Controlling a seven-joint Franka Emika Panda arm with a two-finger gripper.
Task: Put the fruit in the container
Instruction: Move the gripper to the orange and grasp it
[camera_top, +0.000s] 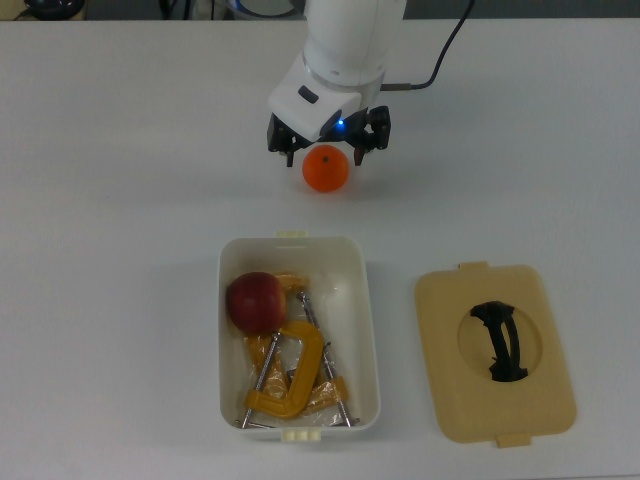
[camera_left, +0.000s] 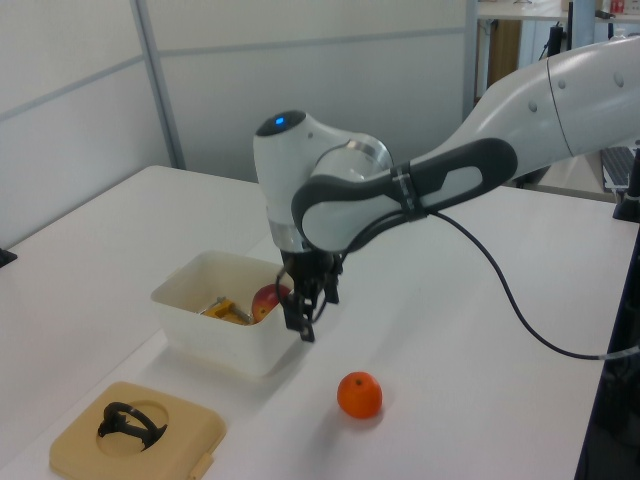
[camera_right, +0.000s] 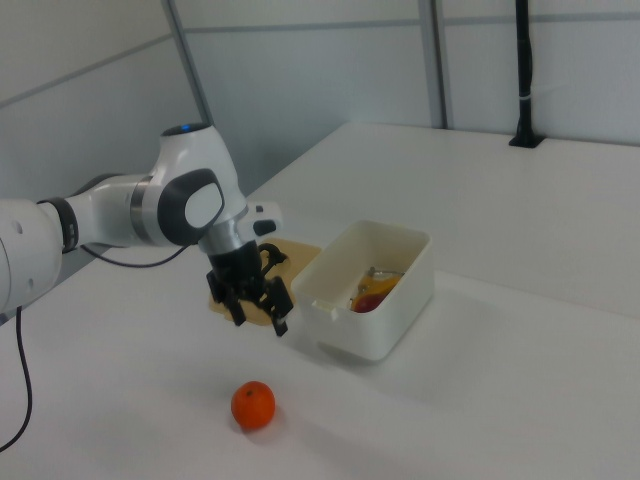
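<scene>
The red apple lies in the white container at the end nearer the arm; it shows over the rim as the apple and the apple. The orange rests on the table outside the container. My gripper is open and empty, hanging above the orange with a finger on each side in the top view. In the left view the gripper is clearly higher than the orange. In the right view the gripper hovers over the orange.
Yellow-orange C-clamps fill the rest of the tub beside the apple. A tan lid with a black handle lies flat at the top view's right of the container. The arm's black cable runs off toward the table's back edge.
</scene>
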